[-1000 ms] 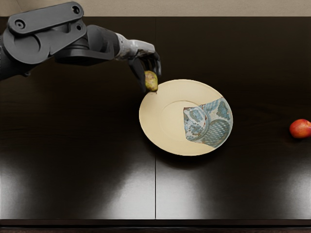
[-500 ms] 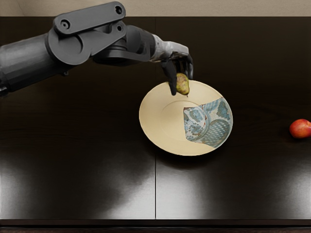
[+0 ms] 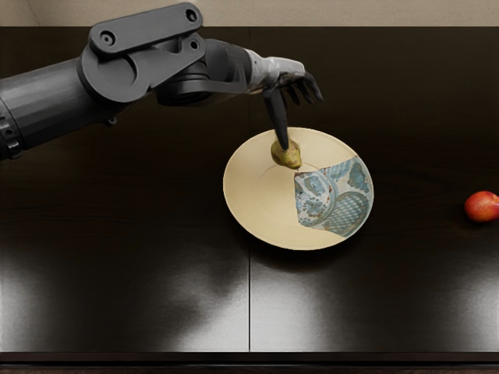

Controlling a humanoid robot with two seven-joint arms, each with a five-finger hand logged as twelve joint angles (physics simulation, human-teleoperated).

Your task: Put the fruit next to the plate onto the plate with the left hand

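My left hand (image 3: 290,84) over plate's far rim, dark fingers splayed, gripping nothing; one finger points down, tip at fruit. Small lumpy yellow-brown fruit (image 3: 287,155) lies on smooth cream plate (image 3: 249,191), just beside blue patterned wedge (image 3: 337,199). Glossy dark tabletop (image 3: 117,273).

I see a dark, glossy surface (image 3: 125,265) mirroring the lights, a matt cream plate (image 3: 253,199), a dull-skinned fruit (image 3: 290,158) on it, and a smooth red fruit (image 3: 481,206) right of the plate.
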